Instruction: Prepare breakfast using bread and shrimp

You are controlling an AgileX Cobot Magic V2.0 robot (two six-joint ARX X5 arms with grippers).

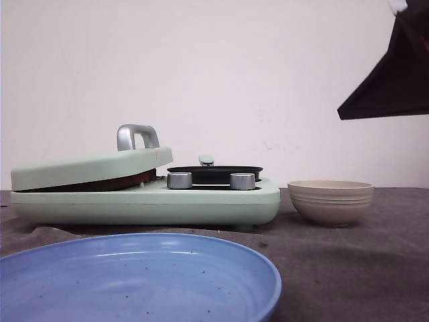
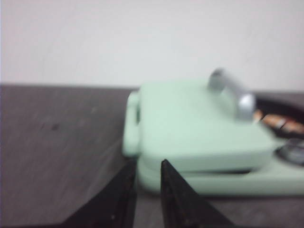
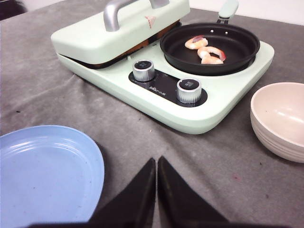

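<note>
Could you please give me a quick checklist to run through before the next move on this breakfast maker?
1. Lid lowered on press side: ok, resting slightly ajar on something brown.
2. Bread inside press: cannot tell, only a brown edge shows.
3. Shrimp in pan: ok, a few pink pieces.
4. Blue plate free for serving: ok, nothing on it.
5. Bowl empty: ok.
6. Claws free: ok; left claw slightly open, right claw shut, neither holding anything.
</note>
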